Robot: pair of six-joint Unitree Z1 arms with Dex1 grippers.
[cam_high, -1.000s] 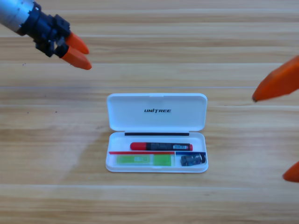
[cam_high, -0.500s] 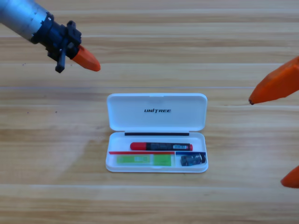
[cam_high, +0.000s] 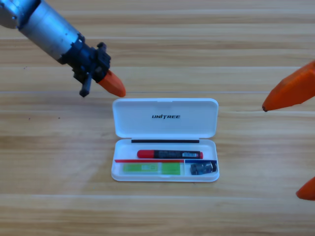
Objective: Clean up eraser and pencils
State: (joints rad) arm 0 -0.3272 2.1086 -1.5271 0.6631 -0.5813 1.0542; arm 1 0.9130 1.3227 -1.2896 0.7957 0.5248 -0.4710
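A: On the tabletop, seen from the high view, the white case lies open. The black-and-red pencil sits in the upper tray slot, the green pencil below it, and the eraser in the small compartment at lower right.

B: And the pincers?

A: The left pincer hangs just off the lid's upper left corner, carrying nothing; only one orange tip shows, so I cannot tell how far it is parted. The right pincer waits at the right edge, its two tips spread wide apart, holding nothing.

B: So everything is stowed?

A: It looks so. I judge closing the lid is what remains. To do it well, get behind the lid's far edge near the middle, push it gently toward the tray, and avoid shoving the whole case.
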